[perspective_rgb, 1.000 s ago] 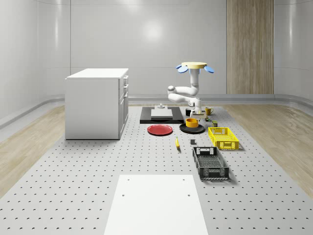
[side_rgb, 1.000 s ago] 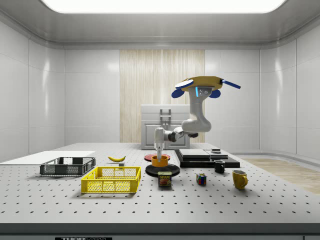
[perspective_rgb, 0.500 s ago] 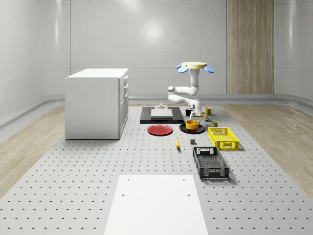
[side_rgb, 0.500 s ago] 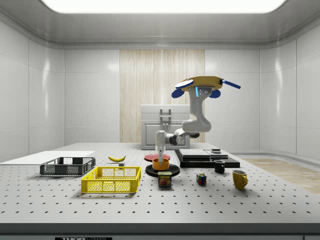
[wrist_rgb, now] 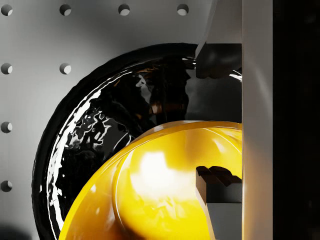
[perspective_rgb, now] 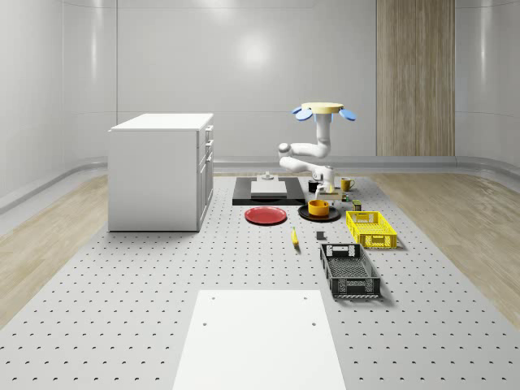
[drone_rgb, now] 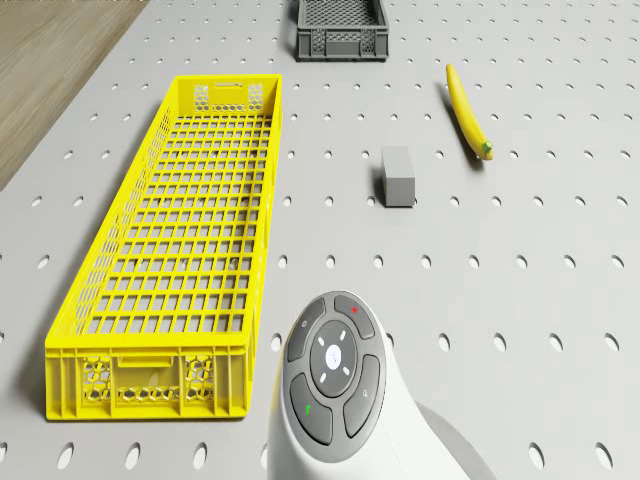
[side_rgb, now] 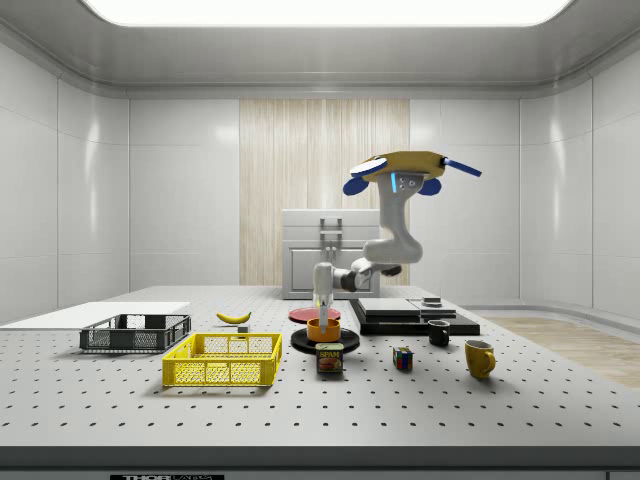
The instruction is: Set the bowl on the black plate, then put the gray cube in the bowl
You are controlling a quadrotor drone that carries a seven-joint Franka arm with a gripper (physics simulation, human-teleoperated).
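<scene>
The orange bowl (perspective_rgb: 318,208) (side_rgb: 322,329) stands upright on the black plate (perspective_rgb: 302,214) (side_rgb: 300,342). In the wrist view the bowl (wrist_rgb: 150,190) lies close below, with the glossy plate (wrist_rgb: 90,130) around it. My gripper (perspective_rgb: 322,193) (side_rgb: 322,310) (wrist_rgb: 218,122) points down just over the bowl, open, one finger on each side of its rim. The gray cube (drone_rgb: 398,176) (perspective_rgb: 320,236) lies on the table between the banana and the yellow crate. The drone (perspective_rgb: 323,110) (side_rgb: 410,165) hovers high behind the plate.
A yellow crate (perspective_rgb: 370,228) (drone_rgb: 180,250) and a dark crate (perspective_rgb: 349,270) (drone_rgb: 340,25) sit near the plate. A banana (perspective_rgb: 295,237) (drone_rgb: 468,110), a red plate (perspective_rgb: 266,215), a white cabinet (perspective_rgb: 161,171), a can (side_rgb: 330,360) and a yellow mug (side_rgb: 479,357) stand around.
The gripper came down a little with the bowl, which now rests on the black plate. The fingers have parted from the rim.
</scene>
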